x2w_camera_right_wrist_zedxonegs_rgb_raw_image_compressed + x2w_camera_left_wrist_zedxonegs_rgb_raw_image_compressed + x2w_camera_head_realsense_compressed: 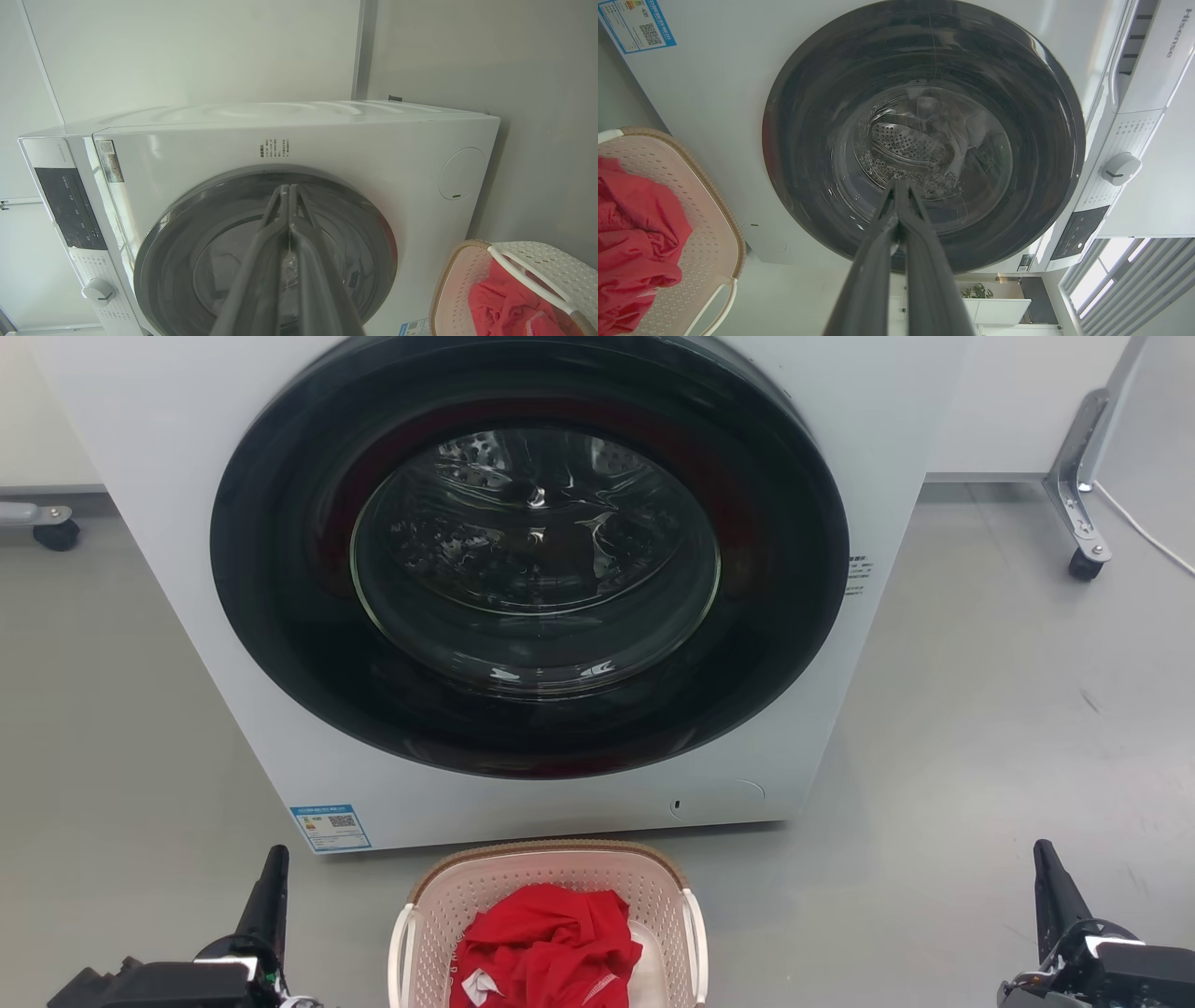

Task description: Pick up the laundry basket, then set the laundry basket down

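The laundry basket [439,887] stands on the floor just in front of the washing machine, pale pink with a brown woven rim and white side handles. Red clothing [546,947] lies crumpled inside it. The basket [710,219] also appears at the left edge of the left wrist view, and the basket [451,289] sits at the lower right of the right wrist view. My left gripper [274,868] is shut, off to the basket's left. Well to the basket's right is my right gripper [1046,863], shut too. Neither touches the basket.
A white front-loading washing machine [168,569] with a closed dark round door [532,551] rises right behind the basket. Grey floor [980,737] spreads on both sides. A metal leg on a caster [1083,560] stands at the far right, another caster [56,534] at the far left.
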You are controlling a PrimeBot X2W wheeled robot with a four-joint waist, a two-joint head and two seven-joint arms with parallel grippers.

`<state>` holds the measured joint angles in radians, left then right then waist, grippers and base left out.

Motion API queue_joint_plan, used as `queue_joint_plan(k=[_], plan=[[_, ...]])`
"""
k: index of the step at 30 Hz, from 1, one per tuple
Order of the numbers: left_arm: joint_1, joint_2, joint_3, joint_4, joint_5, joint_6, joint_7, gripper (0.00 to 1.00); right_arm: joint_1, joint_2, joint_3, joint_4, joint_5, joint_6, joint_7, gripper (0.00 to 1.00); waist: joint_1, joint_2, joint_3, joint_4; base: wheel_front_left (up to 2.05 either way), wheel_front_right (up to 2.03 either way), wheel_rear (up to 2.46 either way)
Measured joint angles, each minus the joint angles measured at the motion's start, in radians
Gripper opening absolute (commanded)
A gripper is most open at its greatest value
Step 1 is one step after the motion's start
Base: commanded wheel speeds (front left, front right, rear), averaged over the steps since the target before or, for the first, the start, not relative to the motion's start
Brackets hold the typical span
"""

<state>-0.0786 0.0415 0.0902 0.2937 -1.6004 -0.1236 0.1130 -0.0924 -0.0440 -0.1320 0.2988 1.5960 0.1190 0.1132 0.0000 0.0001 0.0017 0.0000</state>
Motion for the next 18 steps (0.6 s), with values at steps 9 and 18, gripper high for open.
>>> queue_joint_plan(k=[9,18], plan=[[0.0,0.0,0.0,0.0,0.0,0.0,0.0,0.0,0.0,0.0,0.0,0.0,0.0,0.0,0.0,0.0,0.0,0.0,0.0,0.0,0.0,0.0,0.0],[0.0,0.0,0.0,0.001,0.0,0.0,0.0,0.0,0.0,0.0,0.0,0.0,0.001,0.0,0.0,0.0,0.0,0.0,0.0,0.0,0.0,0.0,0.0]])
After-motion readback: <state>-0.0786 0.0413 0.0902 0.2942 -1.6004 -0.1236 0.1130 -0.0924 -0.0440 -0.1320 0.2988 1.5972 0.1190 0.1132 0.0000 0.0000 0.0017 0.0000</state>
